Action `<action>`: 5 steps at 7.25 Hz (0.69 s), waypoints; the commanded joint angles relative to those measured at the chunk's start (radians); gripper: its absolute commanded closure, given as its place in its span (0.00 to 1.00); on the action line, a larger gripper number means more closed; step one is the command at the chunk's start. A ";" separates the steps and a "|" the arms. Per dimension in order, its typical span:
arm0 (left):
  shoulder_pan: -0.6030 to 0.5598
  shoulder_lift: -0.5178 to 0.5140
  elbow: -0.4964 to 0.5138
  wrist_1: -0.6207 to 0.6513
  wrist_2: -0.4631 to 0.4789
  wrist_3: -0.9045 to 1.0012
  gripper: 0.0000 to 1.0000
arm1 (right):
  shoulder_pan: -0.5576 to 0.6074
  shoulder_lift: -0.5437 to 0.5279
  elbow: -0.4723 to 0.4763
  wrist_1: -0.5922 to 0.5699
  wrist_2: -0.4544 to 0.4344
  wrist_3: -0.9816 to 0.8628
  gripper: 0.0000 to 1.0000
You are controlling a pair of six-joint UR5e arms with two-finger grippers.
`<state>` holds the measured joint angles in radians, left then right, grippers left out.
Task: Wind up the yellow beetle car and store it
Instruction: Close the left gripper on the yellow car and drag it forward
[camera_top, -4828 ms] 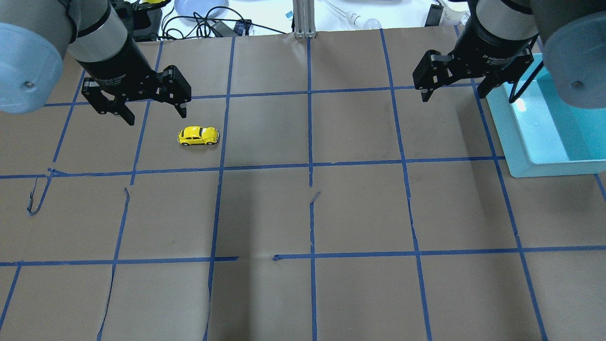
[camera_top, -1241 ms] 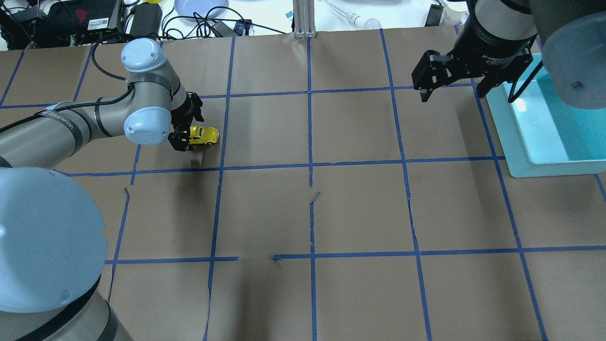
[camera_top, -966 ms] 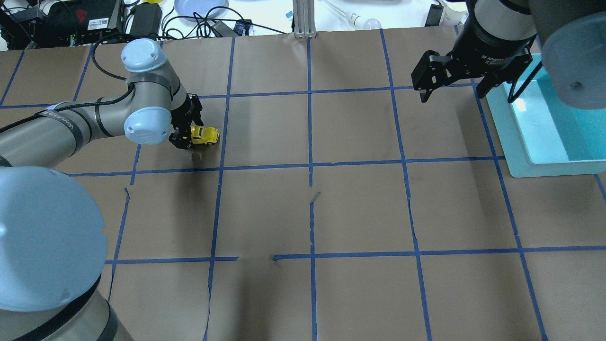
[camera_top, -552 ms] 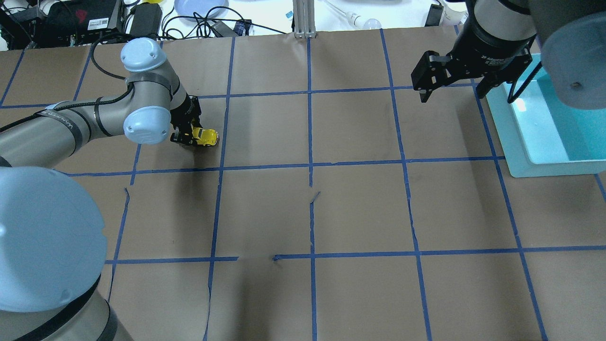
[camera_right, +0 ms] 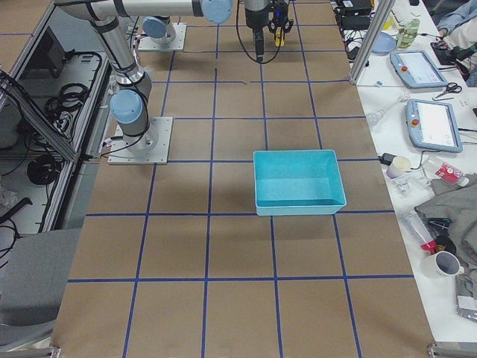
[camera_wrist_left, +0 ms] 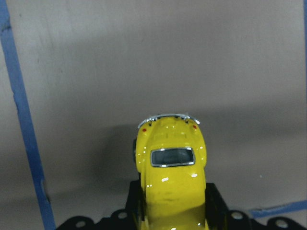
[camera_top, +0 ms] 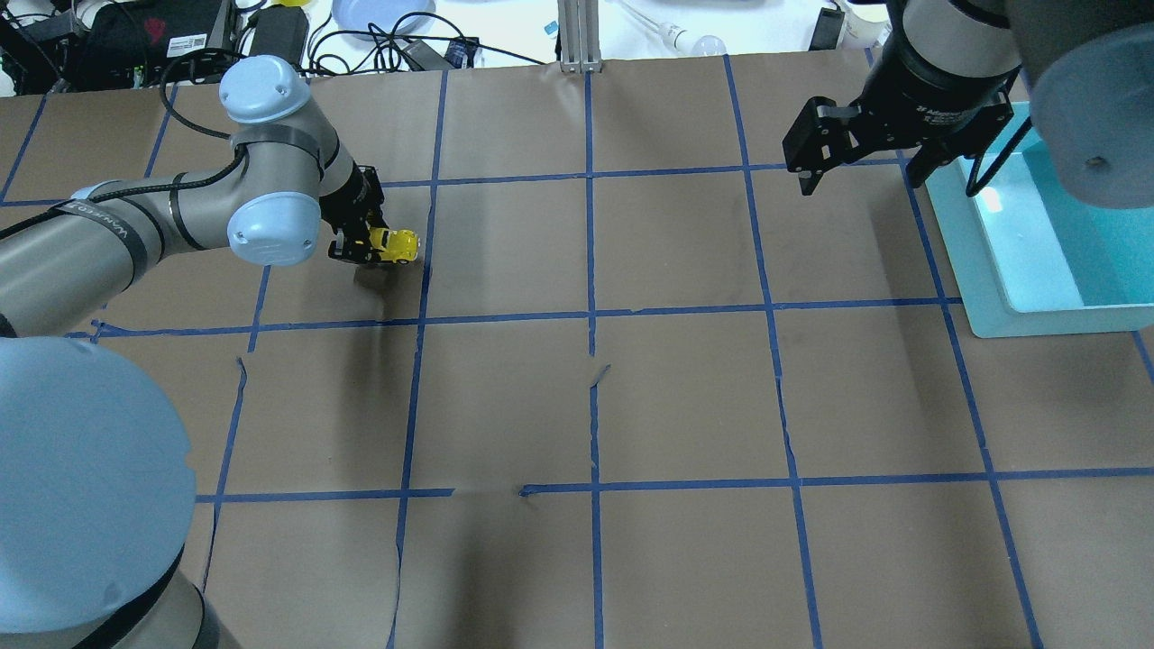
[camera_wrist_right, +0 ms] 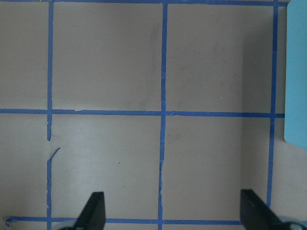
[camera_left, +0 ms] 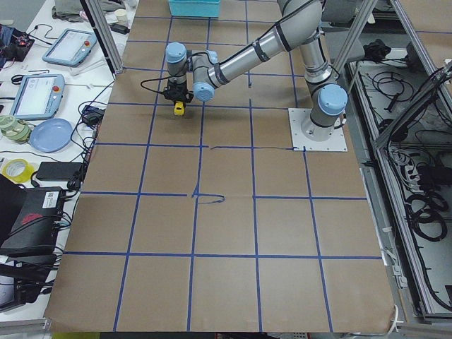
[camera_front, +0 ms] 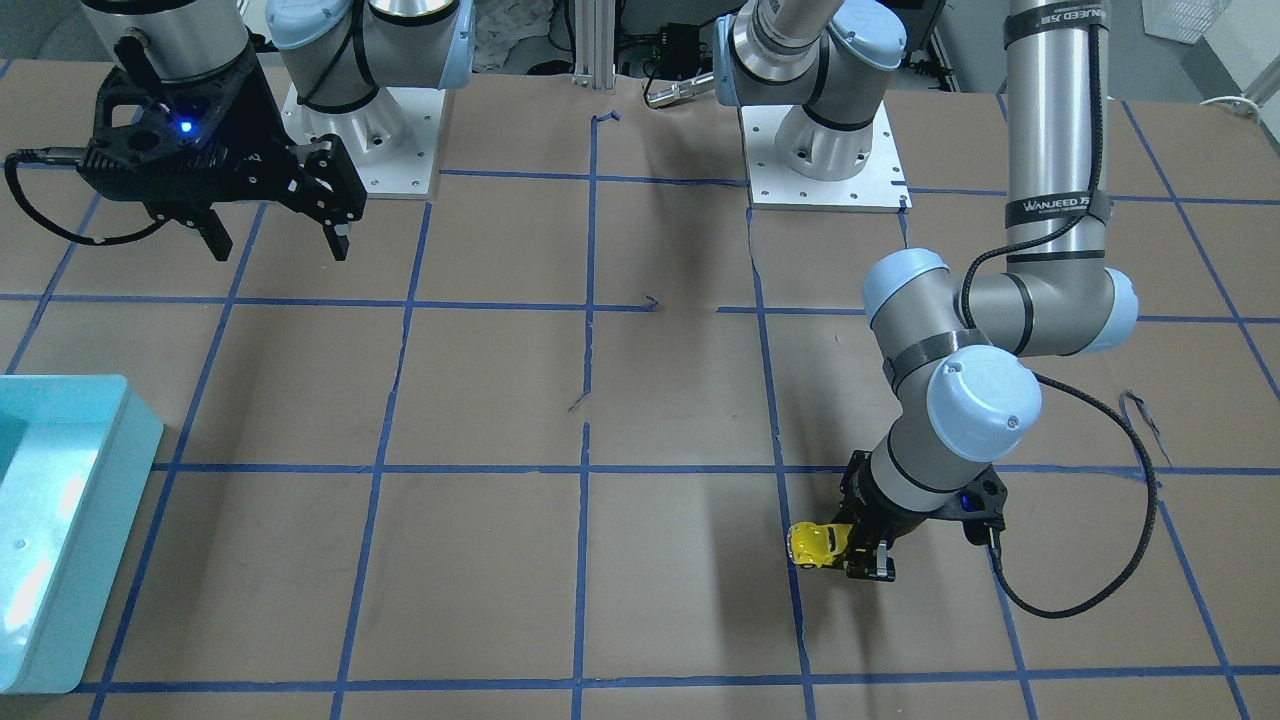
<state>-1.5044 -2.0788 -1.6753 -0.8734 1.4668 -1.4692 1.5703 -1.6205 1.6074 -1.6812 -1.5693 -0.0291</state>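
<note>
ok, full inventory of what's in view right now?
yellow beetle car: 1, bright yellow, clamped in the left gripper over the far left part of the table
bin: 1, teal, open-topped, on the table's right side
table: 1, brown paper cover with blue tape grid
teach pendants: 2, grey with screens, on the side bench past the table's far edge
plate: 1, pale blue, same bench
left gripper: 1, black, shut on the car
right gripper: 1, black, open, empty, hovering beside the bin
</note>
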 commanded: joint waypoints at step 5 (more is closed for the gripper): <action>-0.059 -0.027 0.006 -0.001 -0.137 -0.214 1.00 | -0.003 0.001 -0.003 0.000 -0.002 0.000 0.00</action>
<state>-1.5649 -2.0968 -1.6722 -0.8748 1.3441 -1.6911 1.5693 -1.6203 1.6060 -1.6812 -1.5696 -0.0291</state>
